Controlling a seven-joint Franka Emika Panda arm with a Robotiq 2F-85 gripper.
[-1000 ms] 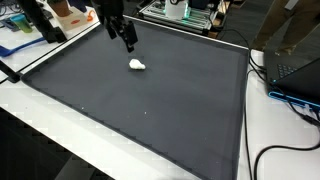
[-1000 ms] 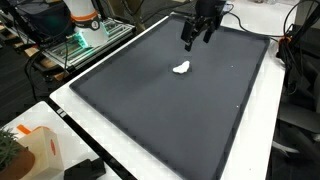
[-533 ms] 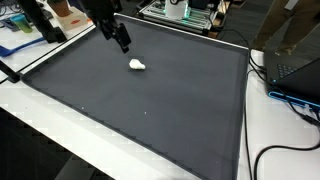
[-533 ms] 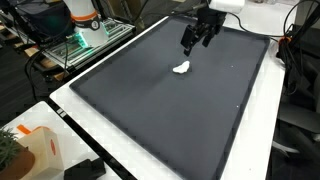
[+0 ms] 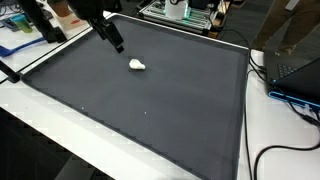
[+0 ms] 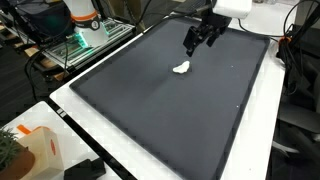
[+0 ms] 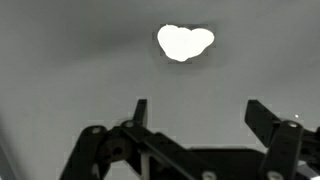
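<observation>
A small white crumpled lump lies on the dark grey mat; it also shows in the other exterior view and in the wrist view. My gripper hangs above the mat, off to the side of the lump and apart from it; it also shows here. In the wrist view the two black fingers stand wide apart with only bare mat between them. The gripper is open and empty.
The mat covers a white table. Cables and a laptop lie past one edge. A metal rack with equipment stands at another side. An orange-and-white box sits near a table corner.
The gripper has moved a little sideways at about the same height, toward the mat's edge. The lump has not moved.
</observation>
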